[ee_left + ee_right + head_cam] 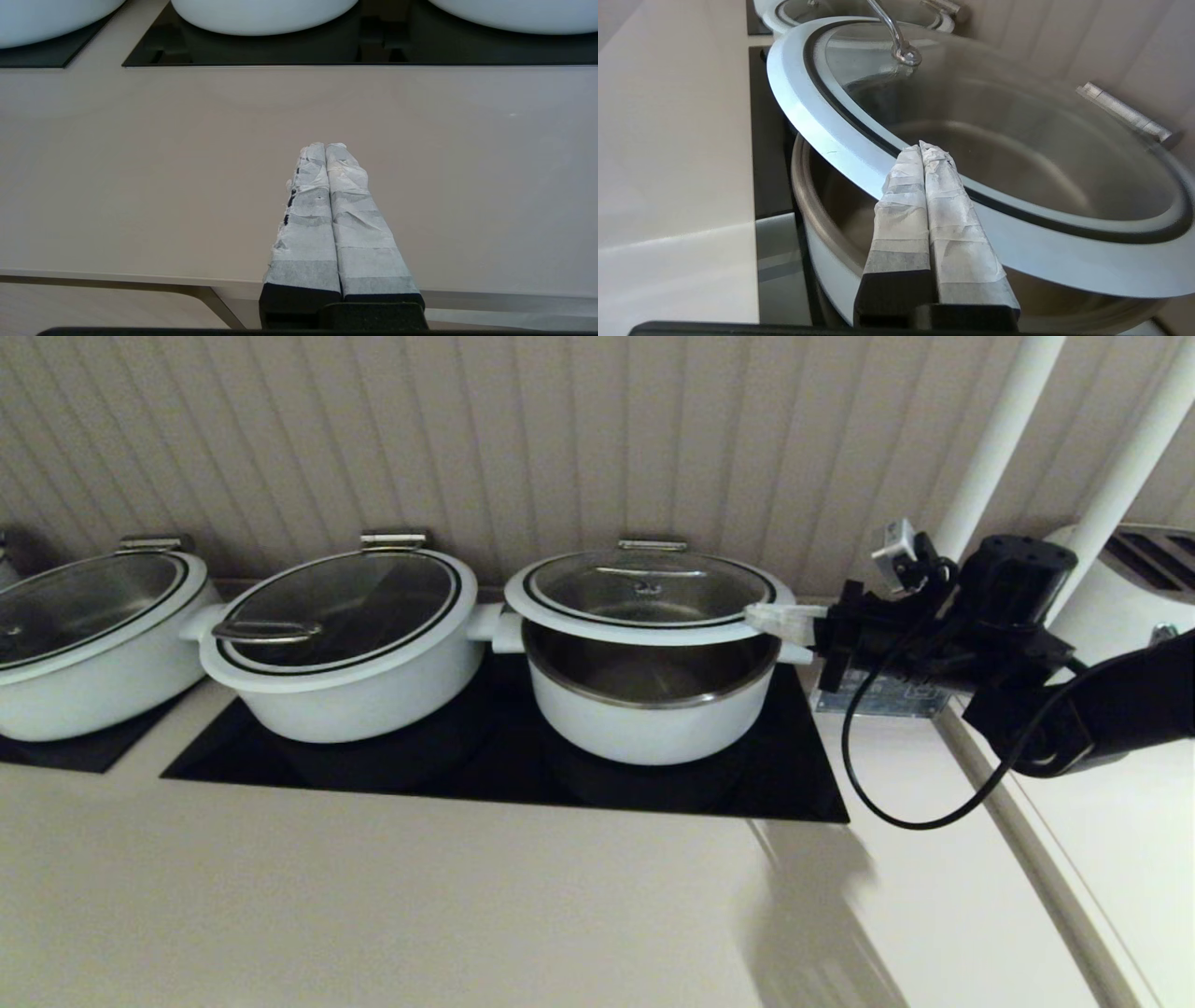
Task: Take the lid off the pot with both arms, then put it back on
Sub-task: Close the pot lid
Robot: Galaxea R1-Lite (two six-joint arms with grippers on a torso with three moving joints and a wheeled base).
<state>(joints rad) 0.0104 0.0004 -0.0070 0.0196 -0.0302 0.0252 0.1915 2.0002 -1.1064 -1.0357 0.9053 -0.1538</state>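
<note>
A pale counter (373,896) fills the lower half of the head view, with a ribbed wall (560,429) across the top. On the counter a black hob (467,775) spans the middle of the frame, and a second dark plate shows at the left edge.

Three white pots stand in a row along the wall. The left pot (84,681), cut by the left edge, and the middle pot (355,700) both carry closed glass lids. The right pot (653,719), at centre frame, stands on the hob with its steel inside showing.

Its lid (649,593) is raised at the front, tilted, with a gap between the lid's near rim and the pot's rim; the back of the lid sits by a hinge bracket against the wall.

The right arm (1074,709) enters from the right edge of the head view. The right gripper (780,619) reaches to the lid's right rim; in the right wrist view its taped fingers (920,196) are pressed together and lie against the white rim. They do not pinch the rim.

The left gripper (325,149) shows only in the left wrist view, at lower centre, its taped fingers closed together with nothing between them, over bare counter in front of the hob, well apart from the pots.
</note>
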